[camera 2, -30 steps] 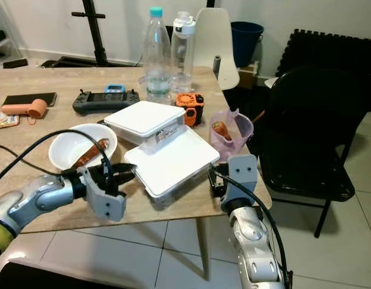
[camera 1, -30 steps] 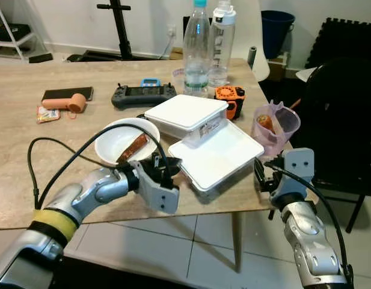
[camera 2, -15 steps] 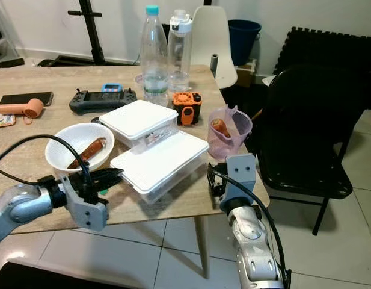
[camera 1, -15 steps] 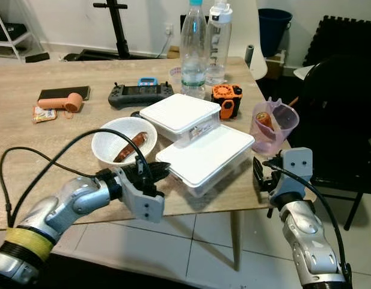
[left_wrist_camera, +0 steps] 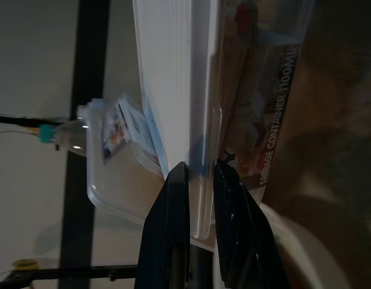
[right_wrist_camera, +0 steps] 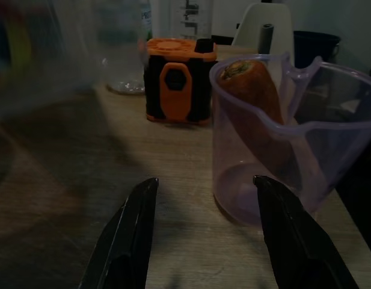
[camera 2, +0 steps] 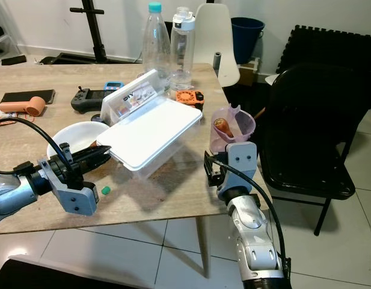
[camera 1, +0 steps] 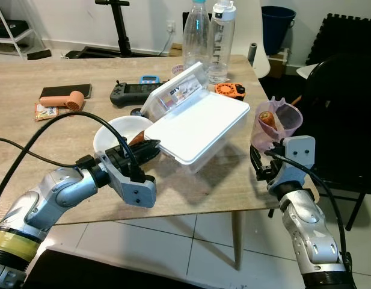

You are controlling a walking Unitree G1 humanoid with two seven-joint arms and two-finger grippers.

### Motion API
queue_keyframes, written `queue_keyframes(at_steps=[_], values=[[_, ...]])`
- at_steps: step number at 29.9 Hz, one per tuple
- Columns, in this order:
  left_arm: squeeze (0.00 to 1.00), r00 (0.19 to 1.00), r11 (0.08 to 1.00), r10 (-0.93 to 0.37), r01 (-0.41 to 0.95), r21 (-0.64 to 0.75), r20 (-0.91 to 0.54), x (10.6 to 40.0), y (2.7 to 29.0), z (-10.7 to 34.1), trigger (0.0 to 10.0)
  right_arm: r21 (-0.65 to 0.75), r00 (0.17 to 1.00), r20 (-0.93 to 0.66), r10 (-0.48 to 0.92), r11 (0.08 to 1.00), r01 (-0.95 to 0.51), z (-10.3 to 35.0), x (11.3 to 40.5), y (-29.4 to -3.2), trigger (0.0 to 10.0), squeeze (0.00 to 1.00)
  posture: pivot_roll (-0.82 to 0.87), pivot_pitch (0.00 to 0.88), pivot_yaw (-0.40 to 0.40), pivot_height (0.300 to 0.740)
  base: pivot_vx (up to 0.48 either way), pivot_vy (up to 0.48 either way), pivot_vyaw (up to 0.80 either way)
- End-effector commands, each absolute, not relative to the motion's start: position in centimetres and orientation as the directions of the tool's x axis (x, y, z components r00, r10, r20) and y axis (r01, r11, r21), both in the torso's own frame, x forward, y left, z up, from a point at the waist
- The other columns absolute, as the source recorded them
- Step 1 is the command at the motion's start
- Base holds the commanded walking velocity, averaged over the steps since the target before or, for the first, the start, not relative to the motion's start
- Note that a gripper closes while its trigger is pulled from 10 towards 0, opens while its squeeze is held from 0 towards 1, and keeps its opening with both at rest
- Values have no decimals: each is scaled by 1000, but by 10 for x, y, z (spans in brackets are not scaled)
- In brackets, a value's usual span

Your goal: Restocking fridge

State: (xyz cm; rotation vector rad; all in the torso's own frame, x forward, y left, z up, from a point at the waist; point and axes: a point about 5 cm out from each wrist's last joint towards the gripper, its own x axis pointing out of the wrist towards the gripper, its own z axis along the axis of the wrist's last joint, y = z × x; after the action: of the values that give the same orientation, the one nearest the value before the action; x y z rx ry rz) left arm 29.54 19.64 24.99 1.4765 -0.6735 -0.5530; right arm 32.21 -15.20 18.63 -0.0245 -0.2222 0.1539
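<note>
We hold the left gripper [camera 1: 150,149] pinched tight on the near rim of the large white container [camera 1: 200,125], which tilts up off the wooden table [camera 1: 47,135] with its far end raised. The smaller white container [camera 1: 176,91] leans on its upper edge, at about 11 o'clock from it. The white bowl [camera 1: 116,131] with a sausage sits just behind our left fingers [left_wrist_camera: 173,198], at 9 o'clock from the big box. Our right gripper [right_wrist_camera: 200,235] hovers at the table's near right edge, fingers spread apart and empty, pointed at the purple cup [camera 1: 276,123] holding a carrot [right_wrist_camera: 257,102]. An orange-and-black device [right_wrist_camera: 178,88] and two clear bottles [camera 1: 208,36] stand at 12 o'clock beyond.
</note>
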Motion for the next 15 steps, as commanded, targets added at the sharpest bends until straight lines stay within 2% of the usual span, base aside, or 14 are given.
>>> queue_keyframes(at_steps=[1,15], values=[[0,697,45,-704,-148,988,136,289,203,274,10000,-31,954,250,167,986,-164,197,321,-153,10000,0,11,218,-16,736,0,0,0],[0,678,143,-720,-65,988,149,282,180,248,10000,-5,877,323,356,927,-375,234,311,-142,10000,0,-2,222,-19,736,0,0,0]])
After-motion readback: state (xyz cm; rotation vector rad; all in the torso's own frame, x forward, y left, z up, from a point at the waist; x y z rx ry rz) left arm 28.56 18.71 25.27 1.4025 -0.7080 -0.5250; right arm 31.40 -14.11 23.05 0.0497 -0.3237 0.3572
